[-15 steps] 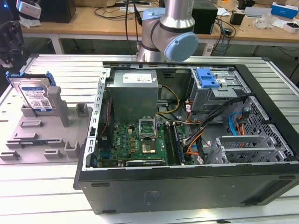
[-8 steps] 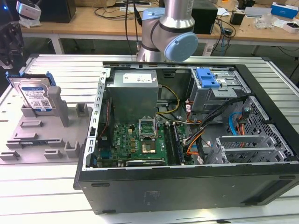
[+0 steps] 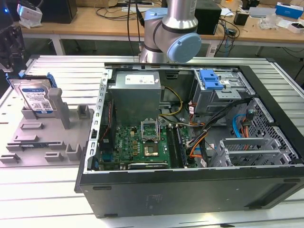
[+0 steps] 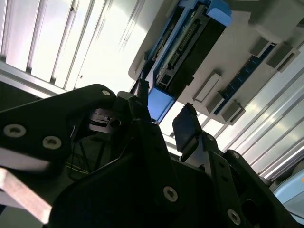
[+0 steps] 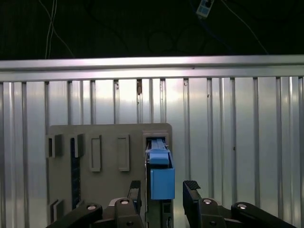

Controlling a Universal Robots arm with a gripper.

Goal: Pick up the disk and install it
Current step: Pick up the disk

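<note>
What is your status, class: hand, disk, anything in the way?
Hand open, straddling disk at its blue end tab. Disk upright in grey holder, not yet in computer case. Nothing seen between hand and disk.

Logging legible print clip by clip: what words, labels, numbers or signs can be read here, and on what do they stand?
No text is legible.
White-and-blue label on the disk: print too small to read.
White label on top of the power supply: too small to read.
Blue box at the back: marking blurred.
</note>
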